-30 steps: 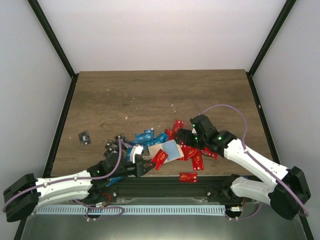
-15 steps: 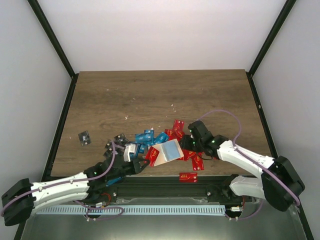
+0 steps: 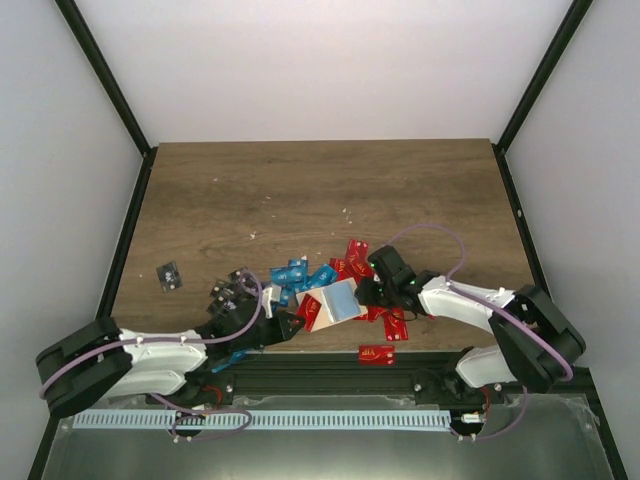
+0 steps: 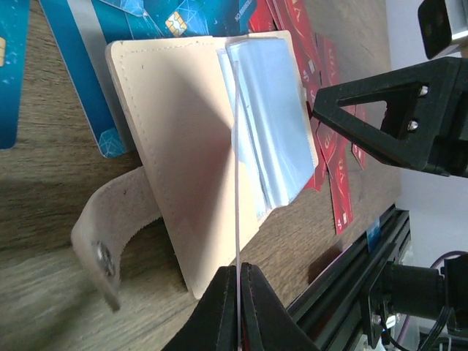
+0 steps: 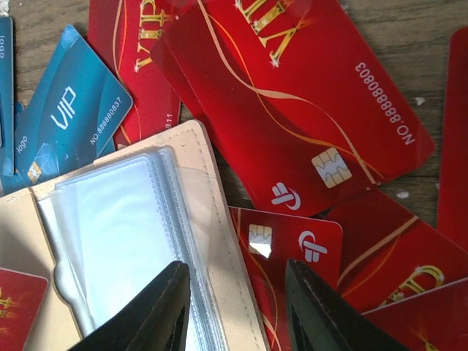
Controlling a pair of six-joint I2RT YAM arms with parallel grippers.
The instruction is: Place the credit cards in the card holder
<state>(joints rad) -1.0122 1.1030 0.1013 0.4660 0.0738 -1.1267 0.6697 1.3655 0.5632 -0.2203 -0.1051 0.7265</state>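
Open pale beige card holder (image 4: 183, 146) lies on wooden worktop (image 4: 36, 307) just ahead of left fingers (image 4: 218, 322), which are together, pinching one red credit card (image 4: 237, 205), seen edge-on; right fingers (image 5: 157, 314) apart, straddling holder's beige edge, contact unclear. Scattered red credit cards (image 5: 292, 110) lie just beyond right fingers, blue credit cards (image 5: 66, 117) off to one side past holder's corner.

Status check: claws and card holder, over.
Left claw shut on a red credit card. Right claw open, astride holder edge. Sleeves look empty; cards scattered around.
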